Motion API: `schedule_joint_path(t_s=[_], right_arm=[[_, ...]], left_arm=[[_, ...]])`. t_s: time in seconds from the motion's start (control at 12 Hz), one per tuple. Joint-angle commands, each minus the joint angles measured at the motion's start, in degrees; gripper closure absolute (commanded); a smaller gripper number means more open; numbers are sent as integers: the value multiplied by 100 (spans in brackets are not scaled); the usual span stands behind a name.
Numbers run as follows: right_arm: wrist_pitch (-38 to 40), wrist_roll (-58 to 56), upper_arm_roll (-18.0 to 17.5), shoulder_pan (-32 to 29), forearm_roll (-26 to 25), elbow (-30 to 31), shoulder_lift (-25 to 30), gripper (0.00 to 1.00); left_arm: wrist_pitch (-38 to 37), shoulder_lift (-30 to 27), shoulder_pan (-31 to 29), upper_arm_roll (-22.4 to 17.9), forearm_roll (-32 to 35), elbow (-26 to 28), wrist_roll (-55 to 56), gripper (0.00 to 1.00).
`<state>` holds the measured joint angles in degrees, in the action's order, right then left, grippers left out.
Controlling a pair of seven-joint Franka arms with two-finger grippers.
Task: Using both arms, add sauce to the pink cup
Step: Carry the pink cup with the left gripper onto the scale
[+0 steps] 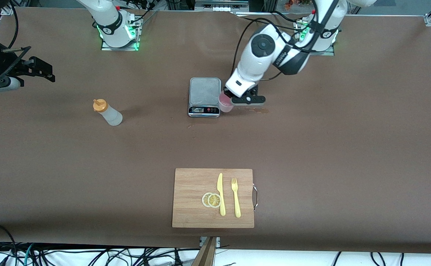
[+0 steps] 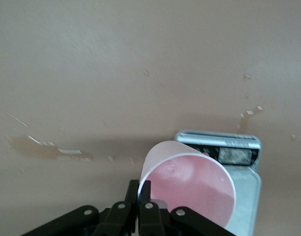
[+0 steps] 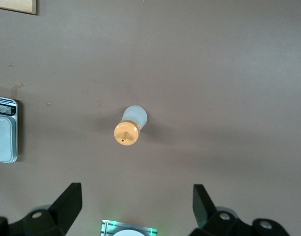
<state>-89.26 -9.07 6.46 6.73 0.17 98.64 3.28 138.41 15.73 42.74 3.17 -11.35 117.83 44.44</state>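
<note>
The pink cup [image 1: 225, 103] is pinched by its rim in the left gripper [image 1: 245, 99], beside the scale [image 1: 204, 96]. It should be kept level. The right gripper [image 1: 38, 69], spread wide, waits above the worktop [image 1: 311, 147]; the sauce [image 1: 108, 112] stands toward the right arm's end from the scale.

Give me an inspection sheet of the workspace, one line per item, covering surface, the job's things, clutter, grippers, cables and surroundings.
Surface: brown table, with a wet-looking stain near the cup.
Job's things: sauce bottle upright toward the right arm's end; pink cup tilted, beside the scale.
Clutter: scale; cutting board nearer the camera, bearing lemon slices, knife and fork.
Grippers: left gripper shut on the cup's rim; right gripper open, above the bottle.
Cables: black cables below the table's near edge.
Surroundings: two arm bases with green lights.
</note>
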Motion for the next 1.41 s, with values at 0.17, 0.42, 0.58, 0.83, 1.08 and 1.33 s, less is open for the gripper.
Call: schedule_joint_path(t_s=[0.17, 0.42, 0.58, 0.83, 1.08, 1.33], right_arm=[[22, -59, -14, -5, -70, 6, -11, 0], [14, -59, -22, -5, -61, 6, -55, 0], [-13, -59, -13, -5, -26, 6, -116, 0], [-4, -120, -14, -13, -26, 6, -169, 0], [-135, -332, -5, -57, 18, 41, -266, 0], [-180, -445, 4, -66, 18, 85, -301, 0]], left_arm=[[-69, 343, 603, -98, -104, -313, 609, 100], [-42, 414, 691, -98, -113, -383, 671, 100], [-42, 519, 797, -98, -104, -549, 855, 100], [-33, 756, 919, -98, -78, -760, 986, 100], [124, 932, 999, -98, -43, -805, 1092, 100], [99, 924, 990, -106, -60, -805, 1110, 1]])
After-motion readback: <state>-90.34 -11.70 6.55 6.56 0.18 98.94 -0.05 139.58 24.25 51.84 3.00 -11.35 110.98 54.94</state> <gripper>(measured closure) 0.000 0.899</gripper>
